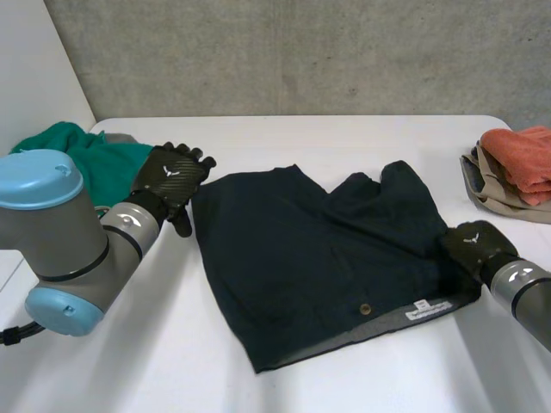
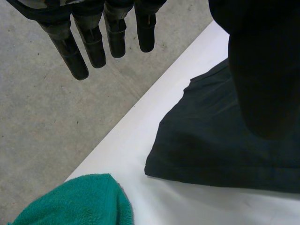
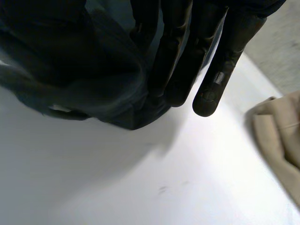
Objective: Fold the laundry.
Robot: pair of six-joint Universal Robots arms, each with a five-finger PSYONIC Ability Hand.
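left hand (image 1: 172, 176) beside shorts (image 1: 301, 258); wrist view: fingers (image 2: 69, 49) straight

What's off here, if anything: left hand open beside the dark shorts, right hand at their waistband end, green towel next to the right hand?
One thing is wrong: the green towel lies next to the left hand, not the right, as the head view shows. The rest holds: the left hand is open beside the dark shorts, and the right hand is at their waistband end.
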